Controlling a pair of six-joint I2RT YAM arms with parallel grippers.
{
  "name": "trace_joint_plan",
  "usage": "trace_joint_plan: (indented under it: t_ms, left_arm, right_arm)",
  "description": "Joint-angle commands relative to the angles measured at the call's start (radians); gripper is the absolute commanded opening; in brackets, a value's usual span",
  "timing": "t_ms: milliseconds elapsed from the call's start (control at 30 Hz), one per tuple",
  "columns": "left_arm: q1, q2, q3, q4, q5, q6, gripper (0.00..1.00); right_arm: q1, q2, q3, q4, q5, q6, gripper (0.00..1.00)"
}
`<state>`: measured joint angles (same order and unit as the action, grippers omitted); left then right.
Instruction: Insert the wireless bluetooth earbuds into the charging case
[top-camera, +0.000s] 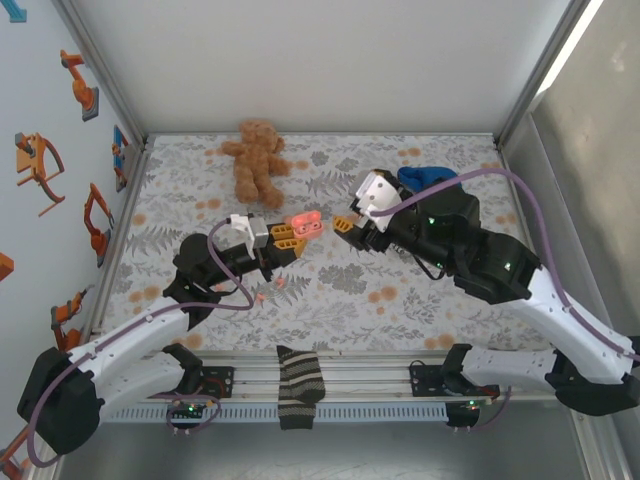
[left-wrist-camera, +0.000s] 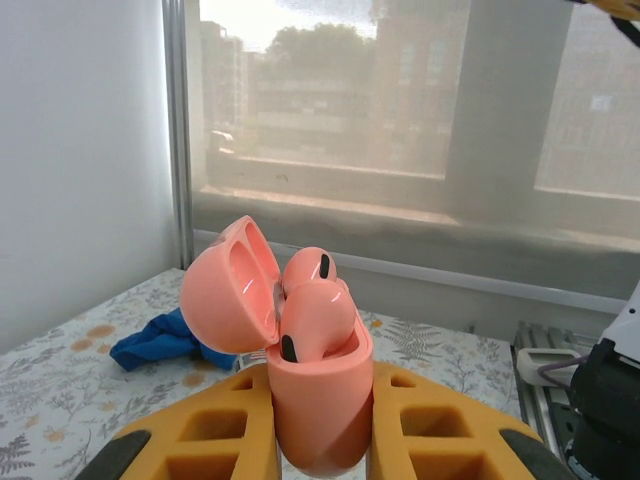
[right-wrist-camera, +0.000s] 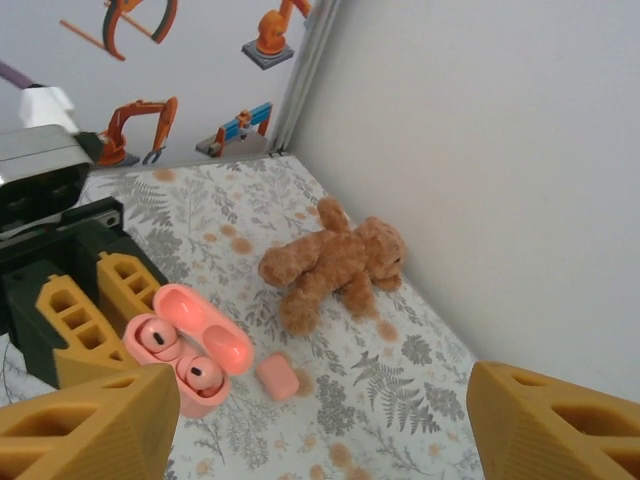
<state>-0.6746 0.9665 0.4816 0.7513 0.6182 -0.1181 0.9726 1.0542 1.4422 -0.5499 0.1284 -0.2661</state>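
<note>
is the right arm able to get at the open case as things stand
Probably yes: the right claw stands open just beside the case, which the left claw holds up, with nothing between them.

No legible text, number, brand or label appears on any surface. The wall decals (right-wrist-camera: 140, 130), left of the left gripper (top-camera: 288, 236) fingers (left-wrist-camera: 200, 440), are orange robot-arm pictograms without lettering. The charging case (left-wrist-camera: 318, 400) between those fingers shows plain faces.

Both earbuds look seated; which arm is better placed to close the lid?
Right: the right gripper is open and empty beside the charging case; the left gripper is clamped on it.
</note>
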Motion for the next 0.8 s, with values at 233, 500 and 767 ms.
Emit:
trace_joint_plan:
  t_ms: [233, 500, 767]
  left_arm:
    - [-0.004, 0.016, 0.022, 0.107, 0.033, 0.027, 0.0]
    - [0.026, 0.022, 0.029, 0.142, 0.038, 0.045, 0.0]
    - [0.078, 0.032, 0.038, 0.208, 0.084, -0.016, 0.0]
  right_arm:
    - [-0.28, 0.001, -0.095, 0.18, -0.447, 0.49, 0.86]
    - [-0.335, 0.112, -0.062, 0.235, -0.698, 0.683, 0.92]
    - [-0.342, 0.206, -0.073, 0.324, -0.87, 0.774, 0.93]
